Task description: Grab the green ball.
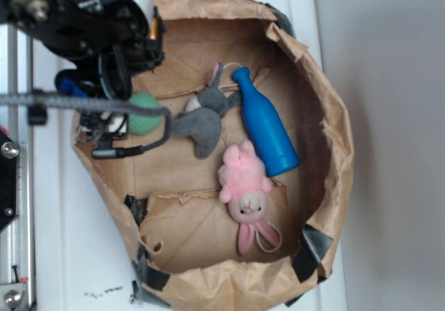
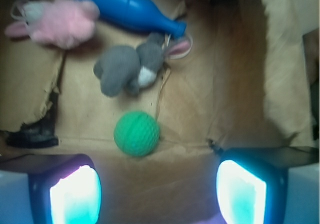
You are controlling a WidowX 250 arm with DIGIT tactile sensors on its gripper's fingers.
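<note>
We see the green ball [image 2: 136,133] lying free on the brown paper floor of a shallow paper-lined bin [image 1: 334,137], near the bin's wall. The tool [image 2: 157,191] hangs above it with its two fingers [image 2: 75,196] spread wide, holding nothing; the ball sits beyond the fingertips, nearer one of them. Just beside the ball lies a grey plush rabbit [image 2: 127,71]; whether the two touch we cannot tell from the exterior view, where the arm partly hides the ball. Beyond the rabbit lie a blue bottle [image 2: 125,8] and a pink plush rabbit [image 2: 57,21]. The bin rests on a white bench [image 1: 76,255].
</note>
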